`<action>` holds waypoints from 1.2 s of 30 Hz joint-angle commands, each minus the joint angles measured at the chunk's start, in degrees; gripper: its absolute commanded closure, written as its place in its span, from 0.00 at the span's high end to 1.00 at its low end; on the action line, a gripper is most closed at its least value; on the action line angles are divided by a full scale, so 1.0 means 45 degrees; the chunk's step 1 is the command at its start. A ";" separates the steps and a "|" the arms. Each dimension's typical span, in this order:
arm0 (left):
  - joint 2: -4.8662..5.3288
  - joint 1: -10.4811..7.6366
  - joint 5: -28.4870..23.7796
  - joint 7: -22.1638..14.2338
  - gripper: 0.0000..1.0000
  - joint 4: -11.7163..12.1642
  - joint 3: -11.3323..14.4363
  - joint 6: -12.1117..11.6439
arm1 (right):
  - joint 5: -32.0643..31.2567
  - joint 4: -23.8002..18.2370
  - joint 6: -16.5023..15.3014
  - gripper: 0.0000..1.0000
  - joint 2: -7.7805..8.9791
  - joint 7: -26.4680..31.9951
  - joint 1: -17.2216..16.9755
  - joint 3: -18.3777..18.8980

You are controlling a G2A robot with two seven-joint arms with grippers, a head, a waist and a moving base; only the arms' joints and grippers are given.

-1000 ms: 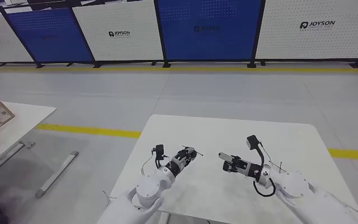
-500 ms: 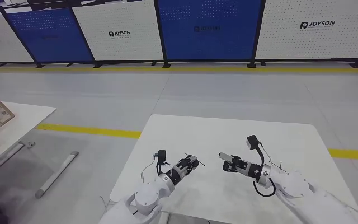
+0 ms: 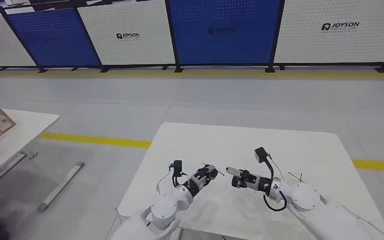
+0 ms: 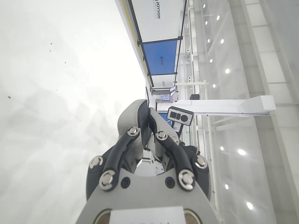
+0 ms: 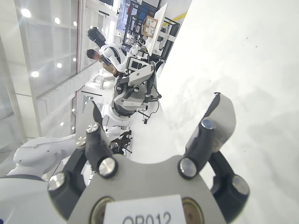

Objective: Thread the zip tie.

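My left gripper [image 3: 210, 173] [image 4: 146, 110] hovers over the near middle of the white table [image 3: 240, 141], shut on a thin black zip tie [image 3: 215, 170] whose end sticks out past the fingertips. My right gripper [image 3: 230, 174] [image 5: 156, 108] faces it from the right, a short gap away. It is open, with nothing between its fingers [image 5: 219, 104]. In the left wrist view the two fingers are pressed together.
Thin black strands stick out from the right arm. The far half of the table is bare. Its left and near edges lie close to the left arm. Another white table [image 3: 24, 129] stands off to the left.
Both arms have moved toward the table's middle: the left gripper has gone right with the zip tie, the right gripper has gone left. The gap between them has narrowed.
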 commanded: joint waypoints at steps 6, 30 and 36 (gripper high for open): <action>0.0001 0.0002 0.0003 -0.0003 0.00 -0.0003 -0.0002 -0.0004 | 0.0010 -0.0026 -0.0014 1.00 0.0002 -0.0013 -0.0101 0.0049; -0.0187 0.0077 -0.1371 -0.0328 0.00 0.0081 -0.0204 0.0155 | -0.0029 0.0664 -0.0107 1.00 -0.0819 0.0434 -0.0181 0.0334; -0.0202 0.0066 -0.1472 -0.0459 0.00 0.0086 -0.0200 0.0301 | -0.0077 0.0732 -0.0047 1.00 -0.0903 0.0499 -0.0152 0.0398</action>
